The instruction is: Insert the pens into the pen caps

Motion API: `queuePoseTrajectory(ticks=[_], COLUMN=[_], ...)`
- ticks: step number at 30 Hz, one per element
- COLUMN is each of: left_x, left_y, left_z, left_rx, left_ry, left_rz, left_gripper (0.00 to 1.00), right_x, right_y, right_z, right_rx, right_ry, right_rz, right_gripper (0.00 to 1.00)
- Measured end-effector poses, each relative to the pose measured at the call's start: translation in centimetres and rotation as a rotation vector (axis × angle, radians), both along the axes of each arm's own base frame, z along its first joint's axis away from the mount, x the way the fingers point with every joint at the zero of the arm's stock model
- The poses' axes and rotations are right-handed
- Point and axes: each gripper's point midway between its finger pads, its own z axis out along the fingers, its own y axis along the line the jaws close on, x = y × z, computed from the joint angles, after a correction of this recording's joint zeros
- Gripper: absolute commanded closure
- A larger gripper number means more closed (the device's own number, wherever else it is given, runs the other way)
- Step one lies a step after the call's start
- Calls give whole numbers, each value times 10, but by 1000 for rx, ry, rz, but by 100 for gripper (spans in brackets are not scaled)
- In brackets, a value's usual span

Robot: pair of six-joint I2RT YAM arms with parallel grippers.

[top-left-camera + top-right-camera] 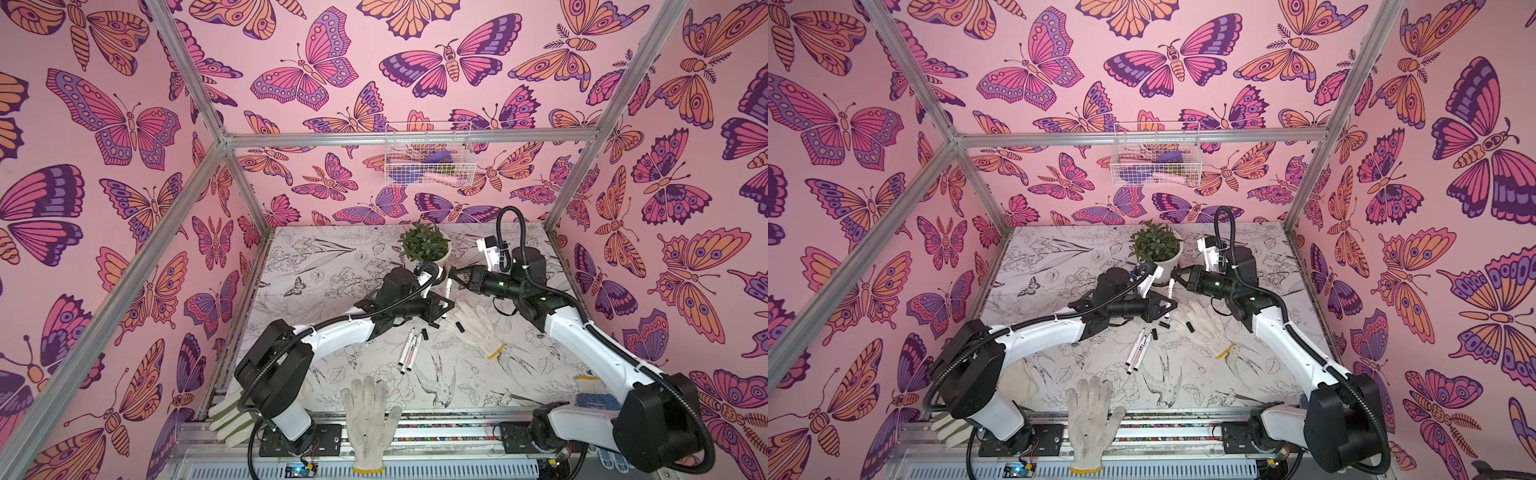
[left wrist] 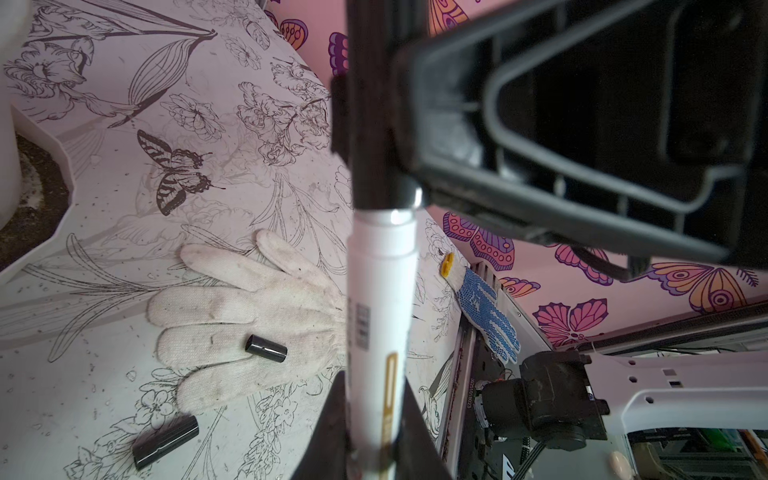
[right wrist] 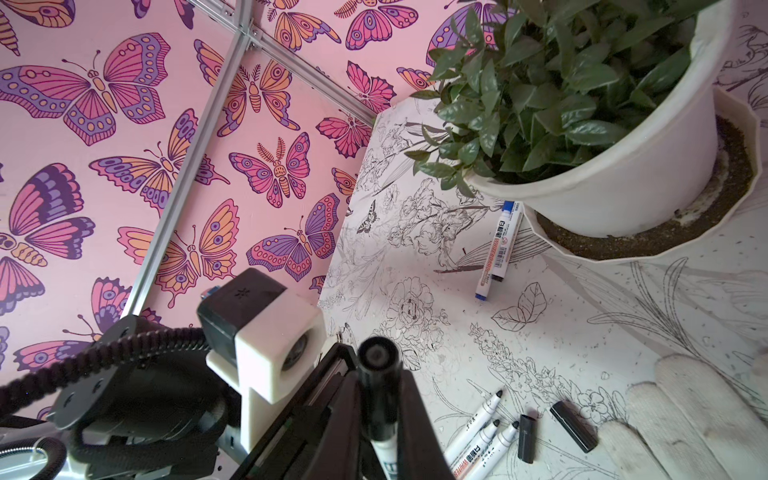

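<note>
Near the middle of the flower-printed white counter [image 1: 332, 266], left tool [image 1: 442, 306] closed on the barrel of a slim white marker pen [image 2: 380, 316] with dark lettering, raised off the surface. Facing it, right tool [image 1: 454, 275] closed on a short black cylindrical plastic cap [image 3: 376, 359], in line with that pen's end and touching it. At 7 o'clock from the held pen, three more white marker pens [image 3: 477, 442] flat on the counter, side by side, black tips bare, with two loose black caps [image 3: 527, 436] just beside the tips. At 4 o'clock, a white knitted glove [image 1: 478, 328] with another black cap [image 2: 266, 348] on its fingers. At 12 o'clock, a white pot of green leaves [image 3: 623, 195], a blue-ended white pen [image 3: 498, 249] just beside its saucer [image 3: 739, 124].
</note>
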Motion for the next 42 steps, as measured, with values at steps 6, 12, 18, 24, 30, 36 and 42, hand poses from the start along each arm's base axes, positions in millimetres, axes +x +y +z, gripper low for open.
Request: queuePoseTrajectory(ticks=[6,12,18,24,30,36,42], left_x=[1,-9,-23,-28,-27,-25,-25], left_y=[-1,-5,-9,-5,-4,-3,-2], left_z=[0,-6,1,4,6,7,7], left_rx=[-3,-4,-36,-56,-61,-63,-66], left_ry=[-5,12,19,37,33,27,30], left_rz=[-23,-90,-187,-236,-242,-241,-248], left_gripper=[100,100,100,100,100,100,100], right_x=[0,-10,-24,-26,-26,-25,-26], right_y=[-1,-6,-13,-12,-10,-10,-9], right_z=[0,-6,-1,1,5,6,6], right_rx=[-13,-86,-163,-172,-141,-111,-108], right_ry=[-19,-45,-108,-121,-105,-84,-82], right_rz=[5,17,19,30,24,15,20], right_gripper=[100,100,100,100,100,100,100])
